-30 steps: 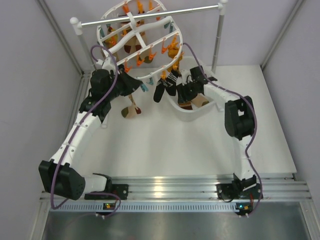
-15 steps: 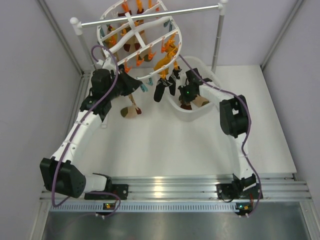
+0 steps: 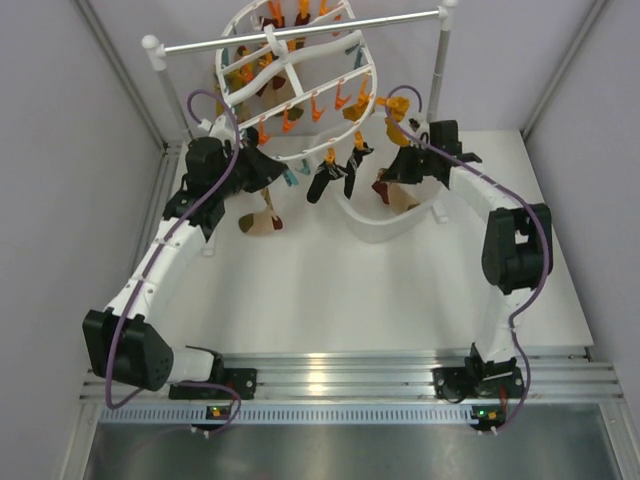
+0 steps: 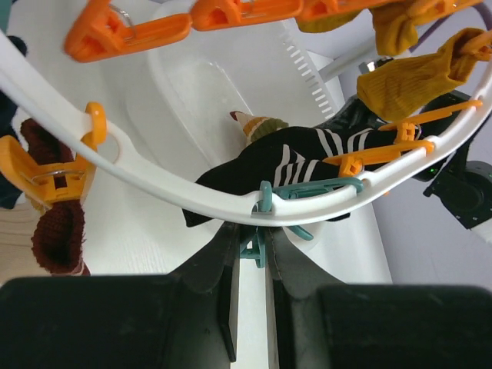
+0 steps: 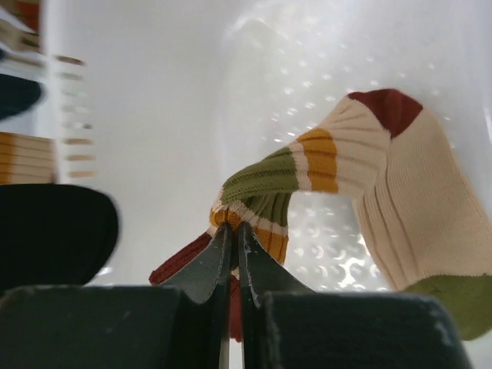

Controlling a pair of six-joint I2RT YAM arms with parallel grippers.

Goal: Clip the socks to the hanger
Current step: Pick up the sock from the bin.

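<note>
While my right gripper (image 5: 234,238) pinches the striped sock (image 5: 330,161), my left gripper (image 4: 252,250) is nipped narrow on a teal clip (image 4: 311,187).
Cream ribbing, olive and mustard bands, red heel: the sock juts just ahead of that grip, white tub (image 5: 307,61) behind; its pinched end is hidden inside the grip. The clip hooks the hanger (image 4: 154,181) rim just ahead.

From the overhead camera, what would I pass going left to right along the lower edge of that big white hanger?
Left gripper pinching a teal clip → hanging black sock → second black sock → right gripper holding a striped sock. The white tub spans several of these, so it is left out.
</note>
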